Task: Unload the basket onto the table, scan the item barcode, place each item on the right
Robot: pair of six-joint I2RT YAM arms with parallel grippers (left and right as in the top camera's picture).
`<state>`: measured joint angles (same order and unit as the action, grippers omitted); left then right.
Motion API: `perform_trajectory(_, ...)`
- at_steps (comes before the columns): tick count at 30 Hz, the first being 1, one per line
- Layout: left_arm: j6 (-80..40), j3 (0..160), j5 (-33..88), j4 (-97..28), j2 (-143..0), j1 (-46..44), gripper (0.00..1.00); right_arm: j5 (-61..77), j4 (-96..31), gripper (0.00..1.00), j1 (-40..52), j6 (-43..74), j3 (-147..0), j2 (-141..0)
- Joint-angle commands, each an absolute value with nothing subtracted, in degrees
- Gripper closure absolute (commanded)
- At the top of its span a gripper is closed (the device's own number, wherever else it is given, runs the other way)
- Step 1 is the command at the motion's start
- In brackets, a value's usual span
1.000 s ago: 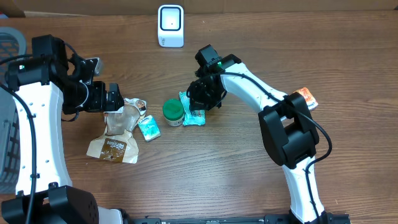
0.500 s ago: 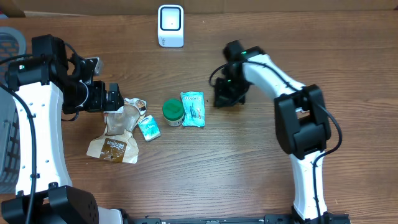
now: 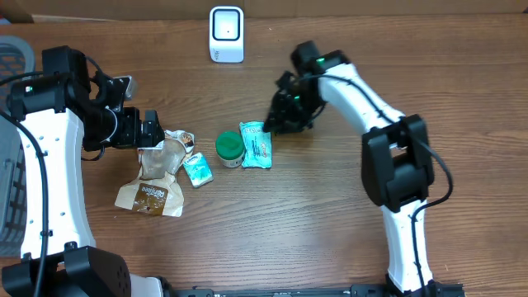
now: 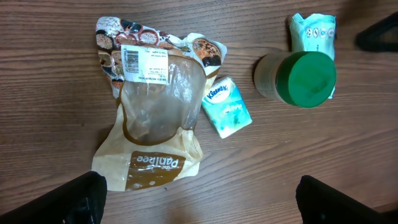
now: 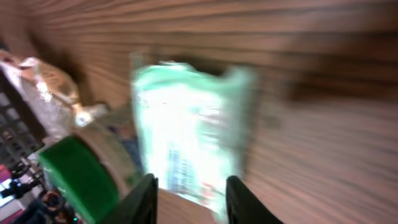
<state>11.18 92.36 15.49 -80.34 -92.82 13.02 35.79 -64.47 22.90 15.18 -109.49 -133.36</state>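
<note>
At the left edge a grey slatted basket (image 3: 12, 58) sits by the worktop (image 3: 272, 231). The left jaws stand wide open and hold nothing, hanging over the far end of a brown paper bread bag (image 3: 157, 177). In the left wrist view their two fingers (image 4: 74, 199) show only in the bottom corners, well apart. Just right of the bag lies a small Kleenex pack (image 3: 197, 169), then a green-lidded jar (image 3: 229, 148).

The teal packet (image 3: 256, 144) lies flat just beside the jar's right side, near the middle of the worktop. The right jaws sit at its far right corner, parted, with nothing gripped; whether they touch the packet I cannot tell. In the blurred right wrist view the packet shows beyond the gap between the two fingers (image 5: 144, 200).

The packet's long axis runs far to near, its near end leaning slightly right, printed face up. A white scanner (image 3: 226, 35) stands at the far edge, well apart from the packet and a little left of it.

The worktop is dark wood grain, with a cardboard strip (image 3: 371, 7) along the back
</note>
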Motion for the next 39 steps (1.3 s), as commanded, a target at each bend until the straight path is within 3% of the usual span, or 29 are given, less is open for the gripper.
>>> perform_trajectory(1,12.7,92.4,16.1,-80.3,-93.3,13.1,0.0,35.1,-61.1,0.62,26.7,19.9,-110.5,-133.3)
perform_trajectory(14,12.7,92.4,16.1,-80.3,-93.3,13.1,0.0,29.9,-55.7,0.62,33.6,26.7,-109.9,-136.4)
perform_trajectory(18,12.7,92.4,16.1,-80.3,-93.3,13.1,0.0,25.1,-59.1,0.66,32.3,26.5,-110.0,-136.4)
perform_trajectory(33,12.7,92.4,16.1,-80.3,-93.3,13.1,0.0,18.9,-79.5,0.68,21.1,4.1,-120.0,-136.2)
perform_trajectory(39,12.7,92.4,16.1,-80.3,-93.3,13.1,0.0,15.9,-84.0,0.67,18.7,7.8,-124.9,-134.4)
